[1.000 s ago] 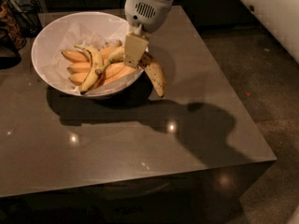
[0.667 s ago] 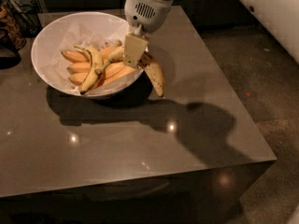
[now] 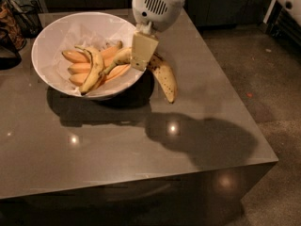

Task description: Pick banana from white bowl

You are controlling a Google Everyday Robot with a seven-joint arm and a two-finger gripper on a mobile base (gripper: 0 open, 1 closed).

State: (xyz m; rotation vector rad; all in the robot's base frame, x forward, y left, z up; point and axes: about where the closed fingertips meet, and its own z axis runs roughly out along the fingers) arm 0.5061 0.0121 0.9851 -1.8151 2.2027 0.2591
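Your tool (image 3: pixel 143 52) is clenched on the banana (image 3: pixel 165 79) mid-length, at the white bowl (image 3: pixel 89 14) rim. Its long axis slants down-right, tip out over the table (image 3: pixel 117 145).

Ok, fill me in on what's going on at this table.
A one-armed robot is working on getting a banana out of the white bowl. Its claw is down at the bowl's right rim, right over the middle of a large freckled banana. That banana is held in the claw, its dark-tipped end pointing down over the grey table. Several other bananas lie inside the bowl on crinkled paper.
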